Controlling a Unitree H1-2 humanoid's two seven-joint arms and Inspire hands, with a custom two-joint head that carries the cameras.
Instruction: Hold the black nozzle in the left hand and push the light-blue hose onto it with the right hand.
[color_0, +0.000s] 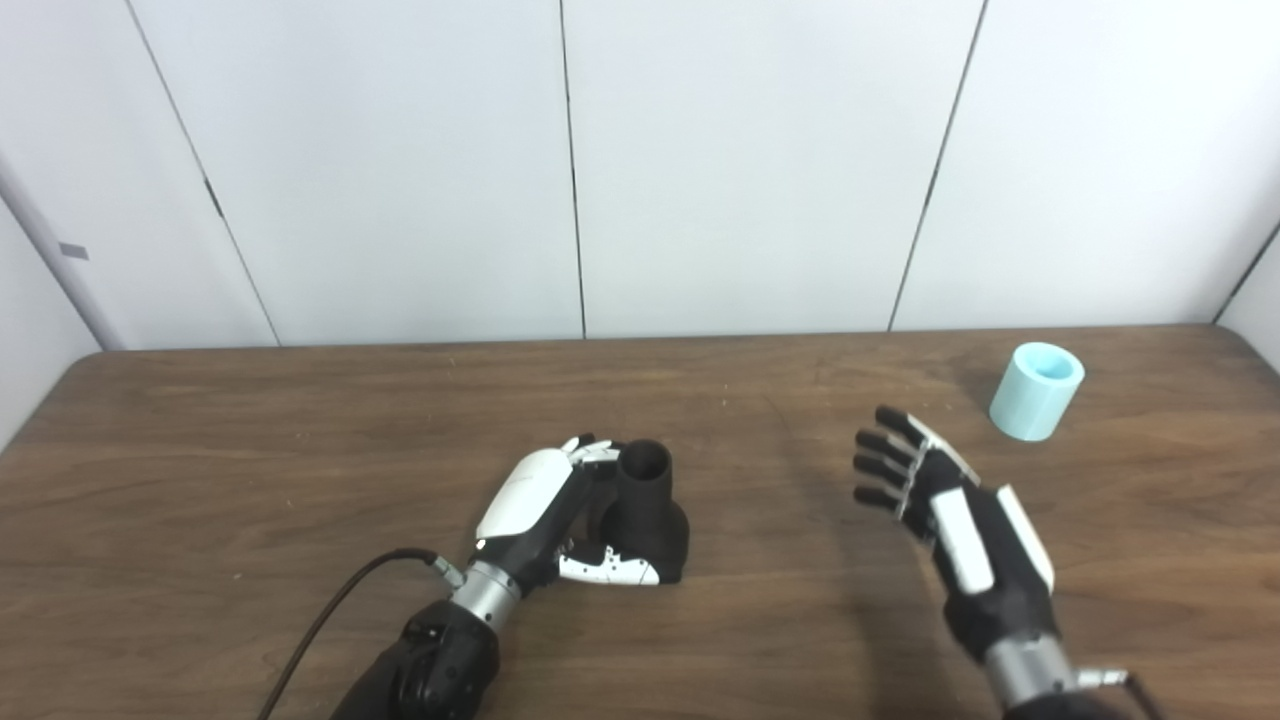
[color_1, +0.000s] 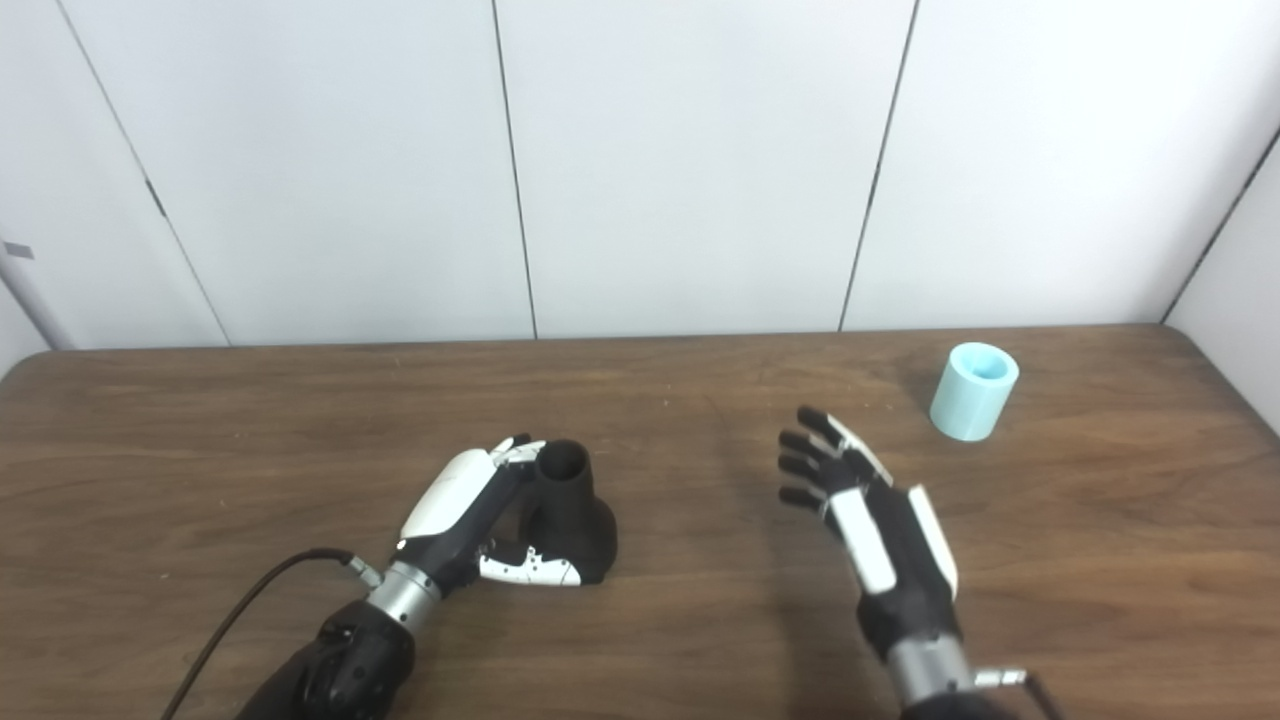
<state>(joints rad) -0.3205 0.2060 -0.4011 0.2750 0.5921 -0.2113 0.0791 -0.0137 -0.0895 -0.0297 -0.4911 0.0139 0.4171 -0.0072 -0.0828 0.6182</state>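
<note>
Two robot hands: left (color_0: 540, 505) grips matte black nozzle (color_0: 645, 510); right (color_0: 945, 510) open, smooth hose (color_0: 1036, 391) apart.

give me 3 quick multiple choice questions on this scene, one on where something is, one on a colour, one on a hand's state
1. Where is the hose?
A. far right of the table
B. on the nozzle
C. in the left hand

2. What colour is the nozzle?
A. white
B. black
C. light blue

3. What is the right hand doing?
A. gripping the hose
B. open, holding nothing
C. resting on the nozzle

Answers: 1 A, it stands alone beyond the right hand. 2 B, it is dark all over. 3 B, its fingers are spread, short of the hose; the left hand wraps the nozzle.
</note>
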